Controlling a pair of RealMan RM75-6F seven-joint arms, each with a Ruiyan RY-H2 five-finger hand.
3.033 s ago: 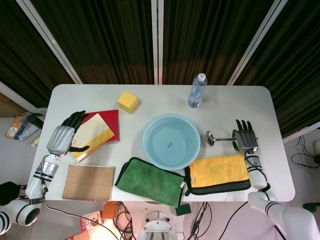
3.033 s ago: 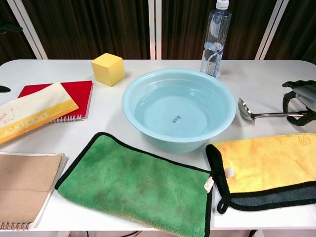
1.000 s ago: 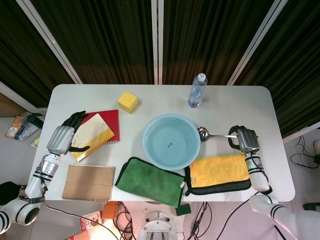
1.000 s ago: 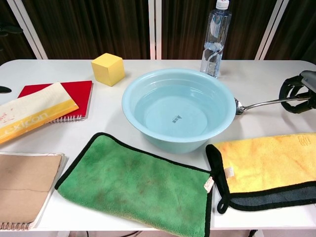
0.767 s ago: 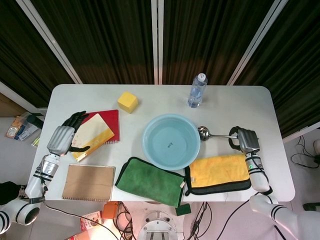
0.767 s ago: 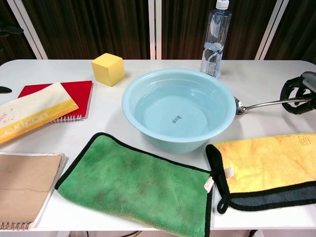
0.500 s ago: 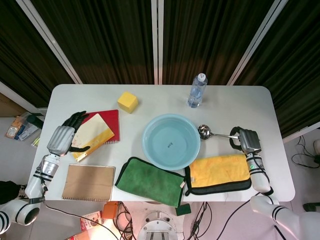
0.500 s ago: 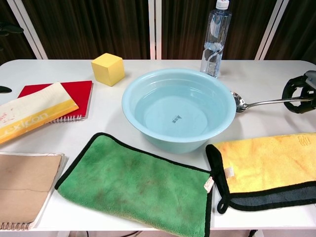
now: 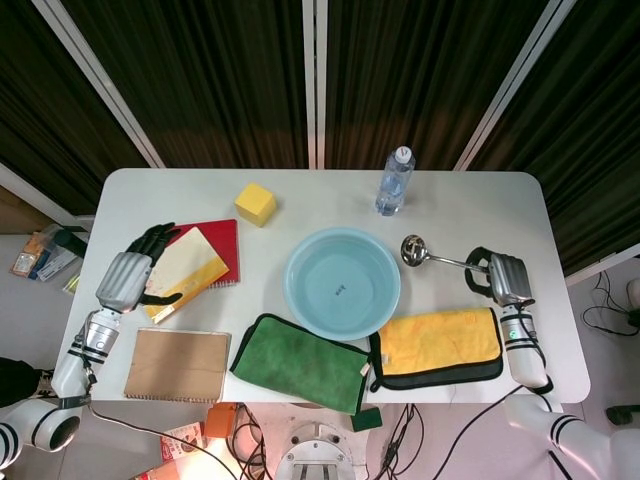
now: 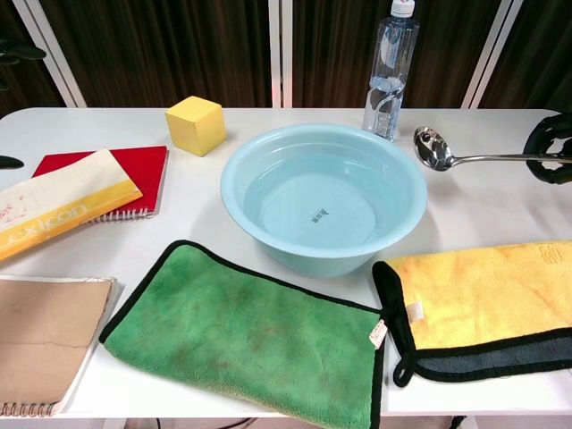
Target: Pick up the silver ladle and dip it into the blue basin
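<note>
right robot hand [image 9: 503, 278] grips the silver ladle [image 10: 435, 149] (bowl raised, just right of the blue basin [image 9: 343, 281]); left robot hand [image 9: 131, 272] lies open.

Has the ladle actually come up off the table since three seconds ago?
Yes. The right hand holds the silver ladle by its handle, and its bowl has risen from table level to above the rim of the blue basin, just right of it.
</note>
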